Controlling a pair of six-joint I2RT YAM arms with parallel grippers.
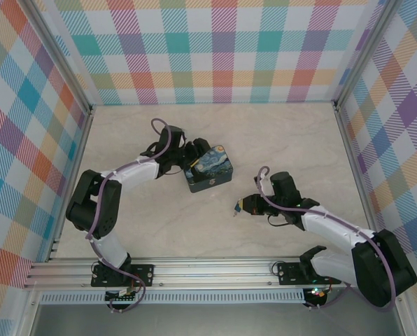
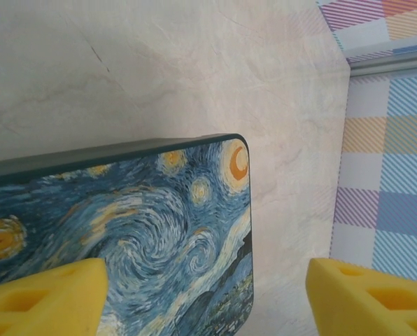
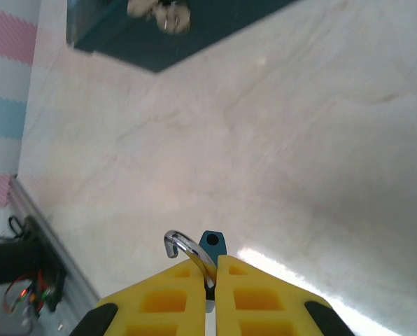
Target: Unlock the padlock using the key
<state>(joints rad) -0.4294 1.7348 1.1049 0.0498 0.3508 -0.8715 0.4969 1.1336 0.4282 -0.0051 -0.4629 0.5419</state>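
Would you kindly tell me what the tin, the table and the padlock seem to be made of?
The tin: probably thin metal, glossy printed lid, dark rounded edge. The table: pale veined marble look, somewhat glossy, possibly laminate. The padlock in the right gripper: bright reflective shackle, likely steel; blue body, painted metal or plastic.

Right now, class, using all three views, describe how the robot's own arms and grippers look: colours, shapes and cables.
The left arm and right arm have white links joined by bulky black joint housings, with a lavender cable looping along each. The left gripper and right gripper carry bright yellow blocky fingers moulded with rectangular recesses.
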